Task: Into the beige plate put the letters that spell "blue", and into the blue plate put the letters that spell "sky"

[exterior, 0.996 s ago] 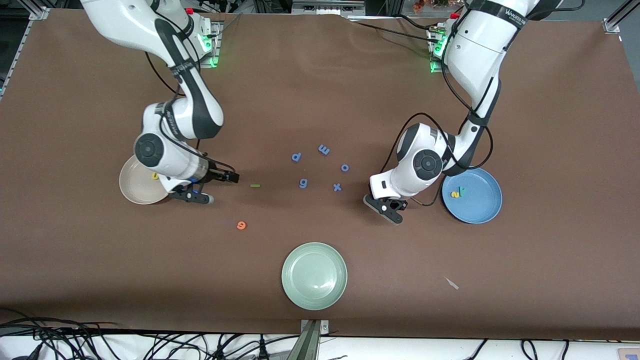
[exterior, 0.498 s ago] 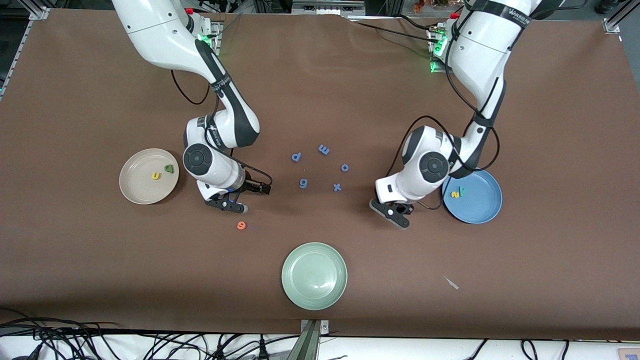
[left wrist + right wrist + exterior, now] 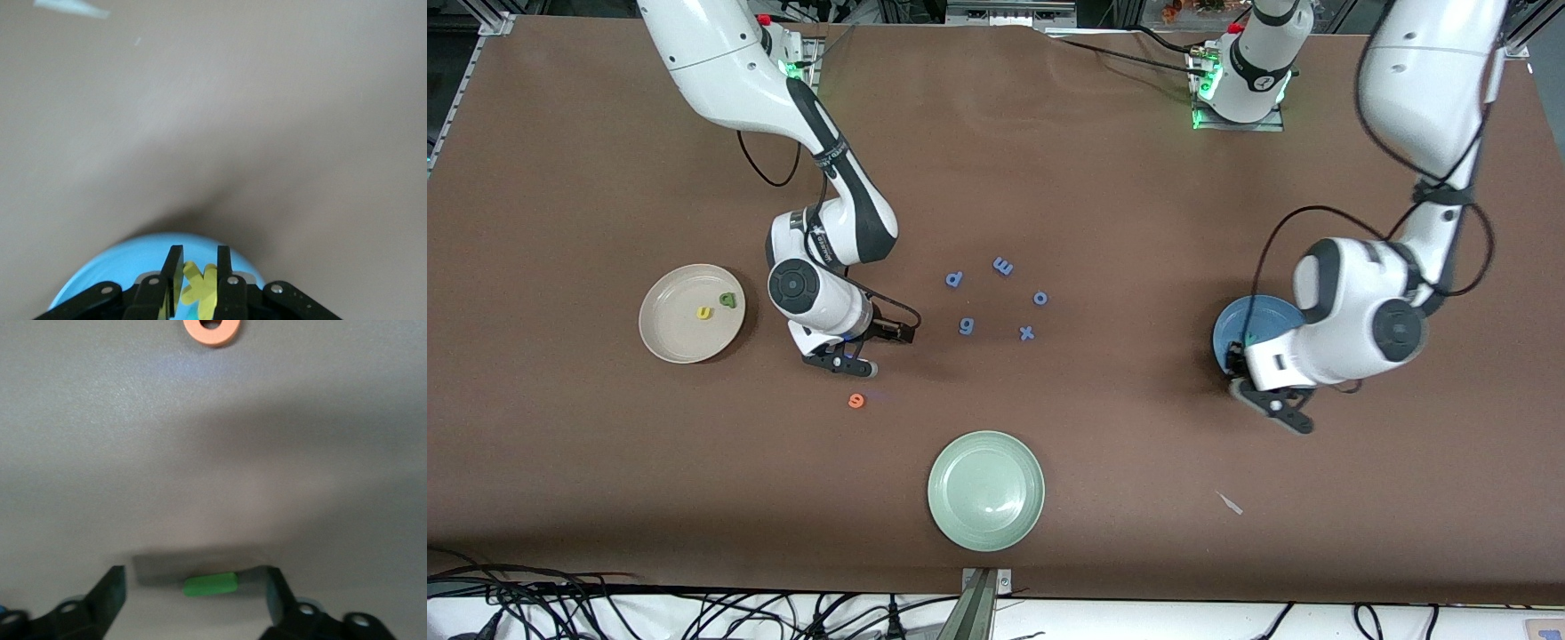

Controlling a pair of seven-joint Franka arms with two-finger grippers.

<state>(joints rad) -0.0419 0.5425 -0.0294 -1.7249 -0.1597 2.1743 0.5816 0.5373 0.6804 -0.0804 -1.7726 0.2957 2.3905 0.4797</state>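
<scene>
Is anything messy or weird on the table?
A little. A small pale scrap lies loose on the bare table, nearer the front camera than the blue plate; what it is cannot be told. The orange e lies apart from the blue-violet letters. Nothing looks spilled or broken.

My work surface is a brown-covered table (image 3: 1103, 160); black cables (image 3: 560, 613) trail along its near edge, over what appears to be a white floor.

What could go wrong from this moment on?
The right gripper stands open around the thin green bar-shaped foam letter l; so flat a piece may slip out as the fingers close. The left gripper, shut on the yellow foam letter k, sits over the round blue plate's edge; released here, it could land outside.
</scene>
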